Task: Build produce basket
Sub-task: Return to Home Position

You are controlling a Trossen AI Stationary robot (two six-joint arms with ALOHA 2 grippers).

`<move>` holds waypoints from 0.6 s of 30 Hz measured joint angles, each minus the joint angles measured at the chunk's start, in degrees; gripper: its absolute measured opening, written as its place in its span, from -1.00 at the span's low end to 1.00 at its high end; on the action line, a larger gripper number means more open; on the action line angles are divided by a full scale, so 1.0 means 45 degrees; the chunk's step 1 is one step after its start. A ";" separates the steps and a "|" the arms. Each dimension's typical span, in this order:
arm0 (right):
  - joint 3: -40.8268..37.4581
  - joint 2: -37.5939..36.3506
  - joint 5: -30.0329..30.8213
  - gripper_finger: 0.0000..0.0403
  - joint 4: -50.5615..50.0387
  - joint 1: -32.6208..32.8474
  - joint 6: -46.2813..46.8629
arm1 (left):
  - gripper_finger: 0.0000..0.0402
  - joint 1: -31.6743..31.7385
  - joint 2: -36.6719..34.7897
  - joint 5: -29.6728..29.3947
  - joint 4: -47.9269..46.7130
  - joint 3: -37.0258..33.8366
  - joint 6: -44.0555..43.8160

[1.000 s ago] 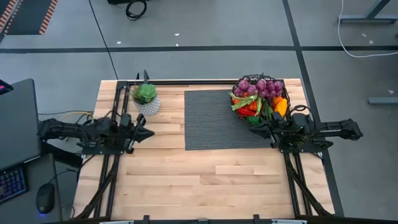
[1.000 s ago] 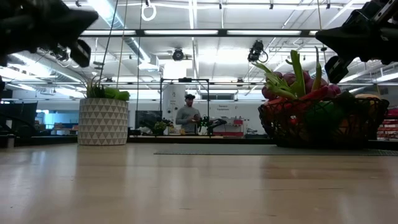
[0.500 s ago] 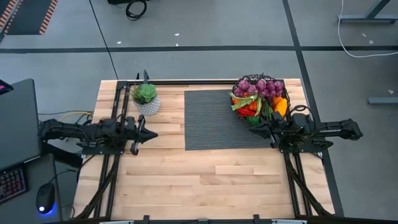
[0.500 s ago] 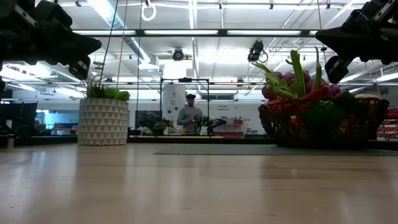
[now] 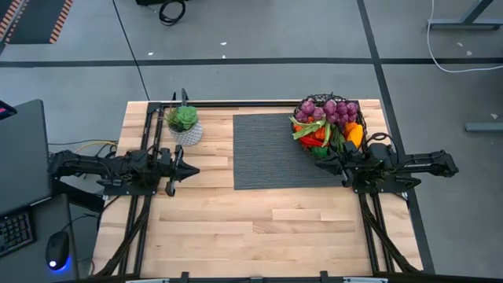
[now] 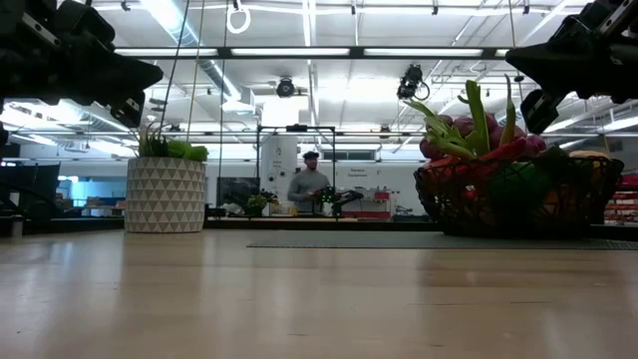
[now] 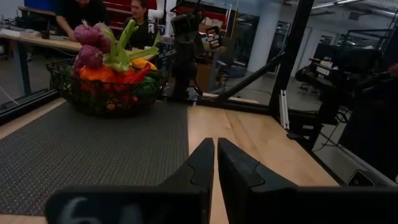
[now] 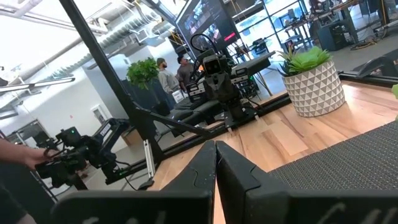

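The dark wire basket [image 5: 302, 106] stands by its base on the far right corner of the grey mat [image 5: 267, 153]. It is heaped with produce [image 5: 326, 122]: purple onions, green stalks, red and orange pieces. It also shows in the low view [image 6: 518, 204] and the left wrist view [image 7: 102, 93]. My right gripper [image 5: 318, 163] hovers shut just near of the basket, above the table [image 6: 513, 58], [image 8: 215, 144]. My left gripper [image 5: 196, 170] hovers almost shut over the table's left part, pointing at the mat [image 7: 216, 142], [image 6: 155, 72].
A white-patterned pot with a green plant [image 5: 185, 126] stands near the far left corner, just far of my left gripper. Bare wood lies along the near half of the table [image 5: 259, 228]. People stand in the room beyond the table.
My left gripper has dipped a little and turned about its wrist, then kept still. The basket and my right arm have not moved.
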 joint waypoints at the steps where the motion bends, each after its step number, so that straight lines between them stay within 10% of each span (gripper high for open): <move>1: 0.0000 0.0000 0.0000 -0.92 -0.0005 0.0000 -0.0004 | -0.86 0.0000 0.0000 0.0000 0.0000 0.0000 0.0000; 18: 0.0000 -0.0004 -0.0437 -0.92 -0.0413 0.0010 -0.5225 | -0.85 0.0000 0.0000 0.0010 0.0005 0.0000 0.0000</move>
